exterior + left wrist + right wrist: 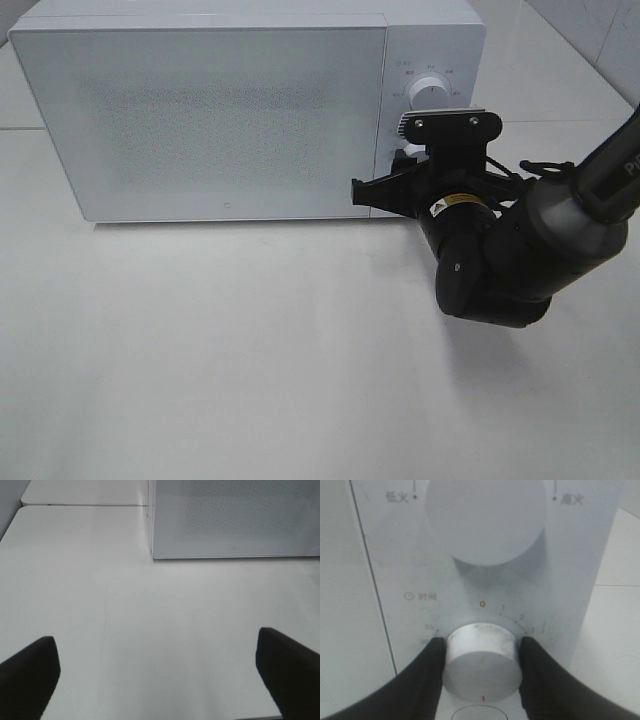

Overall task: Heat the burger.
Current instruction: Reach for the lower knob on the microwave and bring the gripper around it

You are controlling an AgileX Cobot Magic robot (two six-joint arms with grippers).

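On the microwave front, beside its shut door, sit two round dials. The right gripper pinches the lower dial, one black finger pressed against each side; the upper dial is untouched. The left gripper hangs spread wide over the white table before the microwave, holding nothing. The burger is hidden from all three views.

high cam: right arm is covering the timer knob on the microwave, dial lettering is coming through too small to read, door is hiding the inside | left wrist: left gripper is running off the edge | right wrist: upper knob is getting cropped, scale numbers are tucking behind right gripper
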